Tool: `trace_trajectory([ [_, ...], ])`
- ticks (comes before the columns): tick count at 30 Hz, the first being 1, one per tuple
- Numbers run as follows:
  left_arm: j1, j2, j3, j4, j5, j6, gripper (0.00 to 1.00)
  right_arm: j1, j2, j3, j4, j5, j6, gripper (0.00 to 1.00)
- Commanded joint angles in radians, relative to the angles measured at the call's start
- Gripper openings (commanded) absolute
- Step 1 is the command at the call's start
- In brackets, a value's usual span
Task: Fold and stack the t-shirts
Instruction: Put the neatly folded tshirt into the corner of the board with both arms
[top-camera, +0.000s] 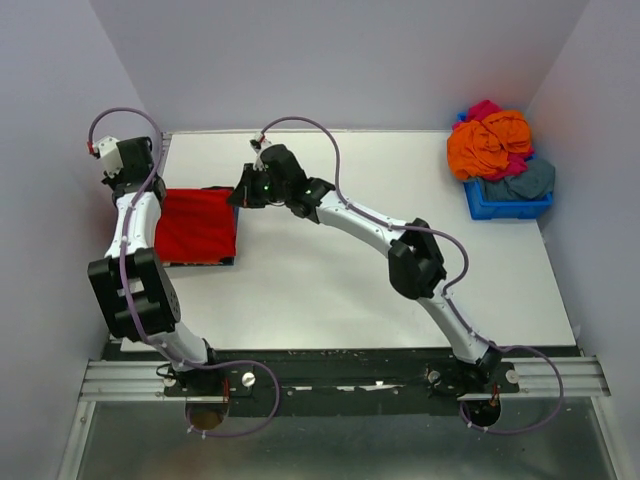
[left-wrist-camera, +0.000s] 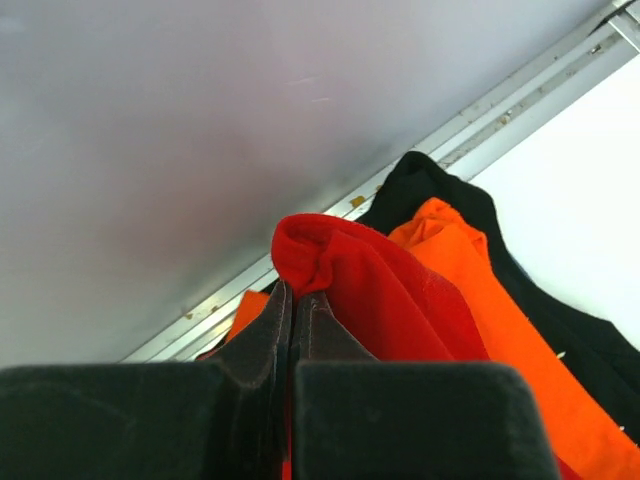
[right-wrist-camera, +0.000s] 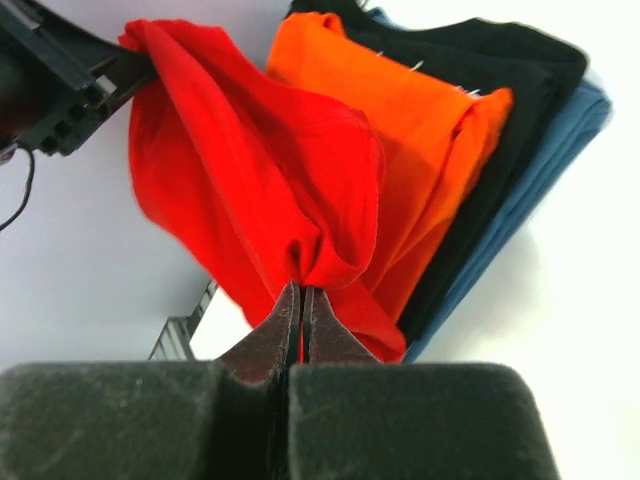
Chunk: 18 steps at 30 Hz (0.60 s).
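A bright red t-shirt (top-camera: 197, 224) hangs folded over a stack at the table's left. My left gripper (left-wrist-camera: 292, 290) is shut on a bunched corner of the red t-shirt (left-wrist-camera: 340, 265). My right gripper (right-wrist-camera: 302, 292) is shut on another pinch of the red t-shirt (right-wrist-camera: 250, 170); in the top view it sits at the shirt's right edge (top-camera: 240, 192). Below lie a folded orange t-shirt (right-wrist-camera: 400, 120), a black t-shirt (right-wrist-camera: 510, 80) and a grey-blue t-shirt (right-wrist-camera: 560, 135). The cloth is lifted between both grippers.
A blue plastic bin (top-camera: 507, 203) at the back right holds crumpled orange (top-camera: 488, 142), magenta (top-camera: 484, 109) and grey-blue (top-camera: 530, 180) shirts. Grey walls close in on the left, back and right. A metal rail (left-wrist-camera: 480, 125) runs along the wall beside the stack.
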<state>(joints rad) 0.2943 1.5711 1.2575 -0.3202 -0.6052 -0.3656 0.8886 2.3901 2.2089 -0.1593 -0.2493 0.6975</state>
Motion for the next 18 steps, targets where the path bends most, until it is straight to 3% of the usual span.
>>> trace_trajectory([
  [1,0.006,0.125,0.109,0.050,0.067,0.028,0.00,-0.043,0.105,0.129,-0.011,0.008,0.037,0.01],
  [3,0.002,0.191,0.164,0.018,0.099,0.036,0.00,-0.063,0.133,0.152,0.012,0.019,0.051,0.01],
  [4,0.002,0.223,0.218,-0.014,0.119,0.036,0.07,-0.072,0.145,0.152,0.021,0.019,0.065,0.06],
  [5,0.002,0.257,0.262,-0.046,0.146,0.042,0.26,-0.083,0.153,0.152,0.030,0.010,0.082,0.23],
  [6,0.002,0.283,0.290,-0.087,0.165,0.043,0.54,-0.089,0.161,0.156,0.033,0.001,0.092,0.42],
  [7,0.000,0.305,0.342,-0.138,0.170,0.034,0.70,-0.092,0.167,0.166,0.032,-0.005,0.083,0.51],
  [9,-0.001,0.311,0.375,-0.167,0.168,0.037,0.77,-0.093,0.155,0.175,0.030,-0.010,0.051,0.55],
  [13,-0.003,0.236,0.373,-0.187,0.156,0.047,0.86,-0.086,0.095,0.131,0.030,-0.015,0.008,0.56],
  [15,-0.001,0.193,0.372,-0.215,0.156,0.047,0.85,-0.073,0.072,0.108,0.038,-0.034,-0.006,0.46],
  [17,0.002,0.158,0.362,-0.267,0.154,0.010,0.71,-0.051,0.058,0.085,0.047,-0.060,-0.004,0.31],
  [18,0.003,0.144,0.359,-0.295,0.160,-0.021,0.55,-0.039,0.060,0.072,0.056,-0.071,0.006,0.23],
])
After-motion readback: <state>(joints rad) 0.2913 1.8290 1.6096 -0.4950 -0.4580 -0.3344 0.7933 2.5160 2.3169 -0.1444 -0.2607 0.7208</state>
